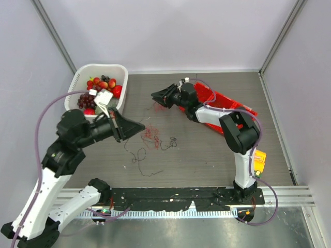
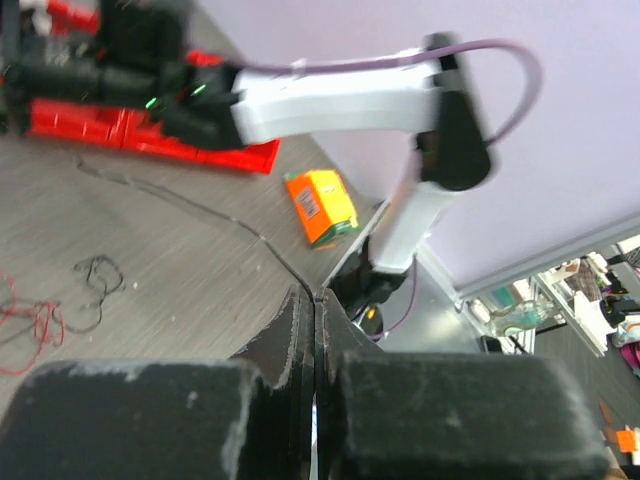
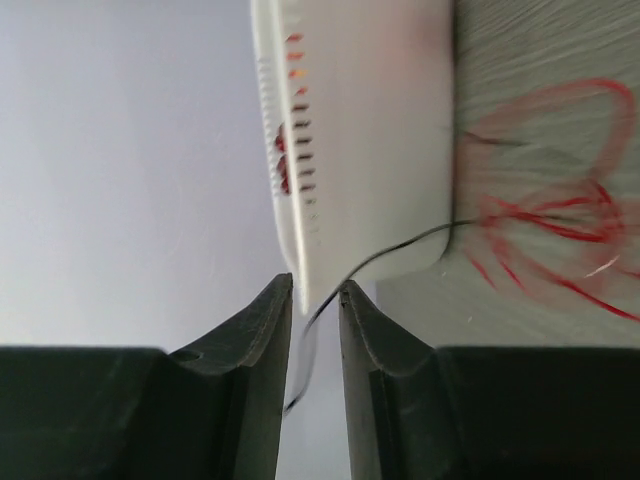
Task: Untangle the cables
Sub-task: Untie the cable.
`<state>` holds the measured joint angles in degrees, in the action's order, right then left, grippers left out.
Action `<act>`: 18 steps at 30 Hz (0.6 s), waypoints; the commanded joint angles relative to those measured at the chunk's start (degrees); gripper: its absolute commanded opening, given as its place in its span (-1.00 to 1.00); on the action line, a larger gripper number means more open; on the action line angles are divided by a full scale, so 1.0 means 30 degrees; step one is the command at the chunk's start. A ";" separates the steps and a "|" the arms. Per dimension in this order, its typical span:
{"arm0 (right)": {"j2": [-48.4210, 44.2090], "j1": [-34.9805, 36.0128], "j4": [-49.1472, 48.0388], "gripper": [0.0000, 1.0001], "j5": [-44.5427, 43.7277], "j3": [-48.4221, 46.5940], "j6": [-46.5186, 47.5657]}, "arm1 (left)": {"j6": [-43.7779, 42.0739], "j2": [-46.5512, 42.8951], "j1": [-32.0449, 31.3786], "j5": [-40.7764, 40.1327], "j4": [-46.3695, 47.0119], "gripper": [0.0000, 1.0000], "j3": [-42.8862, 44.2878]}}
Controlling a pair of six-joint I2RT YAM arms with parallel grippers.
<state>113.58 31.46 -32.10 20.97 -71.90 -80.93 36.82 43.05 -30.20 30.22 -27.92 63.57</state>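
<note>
The cables are thin red wires (image 1: 150,132) bunched on the table, with dark strands (image 1: 168,143) trailing toward the near edge. My left gripper (image 1: 141,125) sits just left of the red bunch. In the left wrist view it (image 2: 315,296) is shut, with a thin dark cable (image 2: 225,222) running out from the fingertips across the table. My right gripper (image 1: 155,95) hovers behind the bunch. In the right wrist view its jaws (image 3: 315,285) stand apart, and a dark strand (image 3: 400,245) hangs loose between them. Red wires (image 3: 560,215) lie blurred beyond.
A white basket (image 1: 122,72) of fruit stands at the back left and shows in the upper middle of the right wrist view (image 3: 360,150). A red tray (image 1: 227,102) lies under the right arm. An orange box (image 1: 259,160) sits by the right arm's base.
</note>
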 commanded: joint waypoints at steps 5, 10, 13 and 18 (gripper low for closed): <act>0.3913 -0.0761 0.1586 -0.35 -0.1482 -0.3832 0.1075 | -0.1519 0.0033 0.0016 -0.0958 -0.3932 -1.00 0.8040; 0.4766 -0.0819 0.3838 -0.35 -0.2008 -0.5124 0.3124 | -0.2164 0.1468 0.0045 -0.2861 -0.4842 -1.00 1.0945; 0.4972 -0.0820 0.5539 -0.34 -0.1952 -0.6090 0.5141 | -0.2340 0.2521 0.0016 -0.3772 -0.5076 -1.00 1.1970; 0.2958 -0.0762 0.7326 -0.13 0.0119 -0.5274 0.8659 | -0.2225 0.3638 0.0016 -0.4387 -0.5019 -1.00 1.2208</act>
<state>128.97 28.86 -15.73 16.95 -87.44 -66.24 30.96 50.24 -30.20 20.47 -40.93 99.81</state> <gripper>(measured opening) 0.396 0.012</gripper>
